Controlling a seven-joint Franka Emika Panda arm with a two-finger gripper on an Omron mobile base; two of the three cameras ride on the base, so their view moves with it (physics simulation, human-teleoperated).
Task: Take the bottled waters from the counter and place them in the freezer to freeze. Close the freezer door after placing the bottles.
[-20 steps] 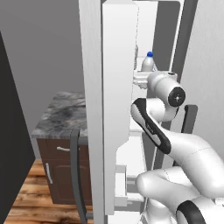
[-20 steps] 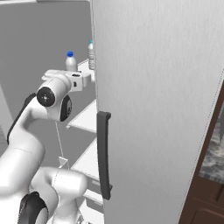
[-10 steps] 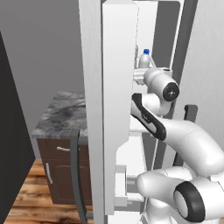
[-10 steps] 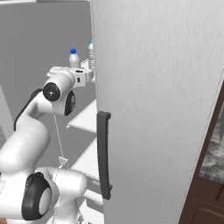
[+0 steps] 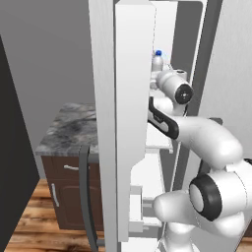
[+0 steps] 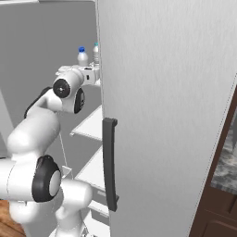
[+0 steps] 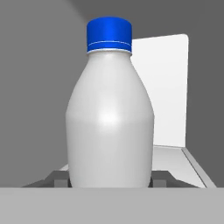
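Moved: arm has swung deeper into freezer [image 5: 167, 142].
End effector [image 7: 111, 186]: clamped on blue-capped bottle [image 7: 110, 113].
Tip: lower upright onto shelf [image 6: 90, 127], beside teal-capped bottle [image 6: 96, 53].

The blue-capped bottle [image 7: 110, 113] stands upright between the gripper [image 7: 111, 180] fingertips, inside the freezer [image 5: 170, 59]. In the right base view the teal-capped bottle [image 6: 96, 52] stands just right of it, beside the plain door [image 6: 171, 115].

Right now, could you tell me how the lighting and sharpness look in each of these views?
Hand view: the blue-capped bottle is sharp, with a soft highlight on its belly. Left base view: the freezer door is evenly lit, without glare. Right base view: the plain silver door shows a faint brushed sheen; nothing is blurred.
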